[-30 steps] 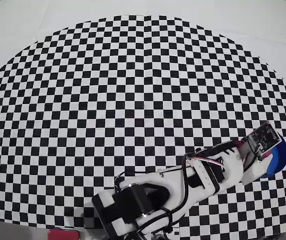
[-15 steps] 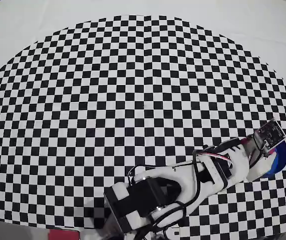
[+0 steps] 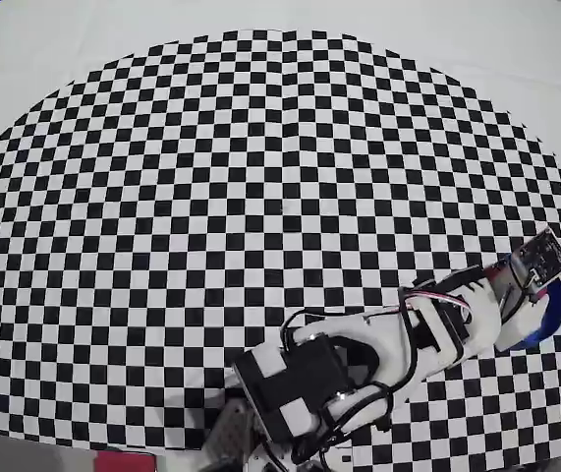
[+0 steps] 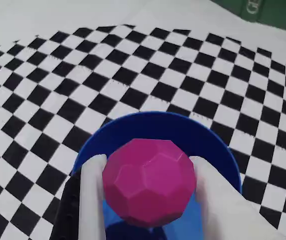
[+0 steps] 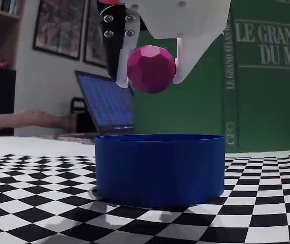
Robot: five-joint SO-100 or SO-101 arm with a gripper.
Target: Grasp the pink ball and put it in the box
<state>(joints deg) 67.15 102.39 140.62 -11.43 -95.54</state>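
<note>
In the wrist view the pink ball (image 4: pixel 150 182), magenta and faceted, sits between my gripper's (image 4: pixel 148 162) two white fingers (image 4: pixel 92 200), which are shut on it. Right below it lies the round blue box (image 4: pixel 155 122). The fixed view shows the ball (image 5: pixel 151 68) held in the gripper (image 5: pixel 150 81) well above the open box (image 5: pixel 160 168), roughly over its middle and clear of the rim. In the overhead view the arm (image 3: pixel 398 344) reaches to the lower right over the box (image 3: pixel 552 317), and the wrist hides the ball.
The black-and-white checkered mat (image 3: pixel 260 197) covers the table, with plain white cloth (image 3: pixel 64 49) round its edge. Behind the box stand a large green book (image 5: pixel 266 76) and an open laptop (image 5: pixel 106 104).
The arm has swung further to the right, carrying the gripper further over the blue box. The jaws stay closed on the ball.
</note>
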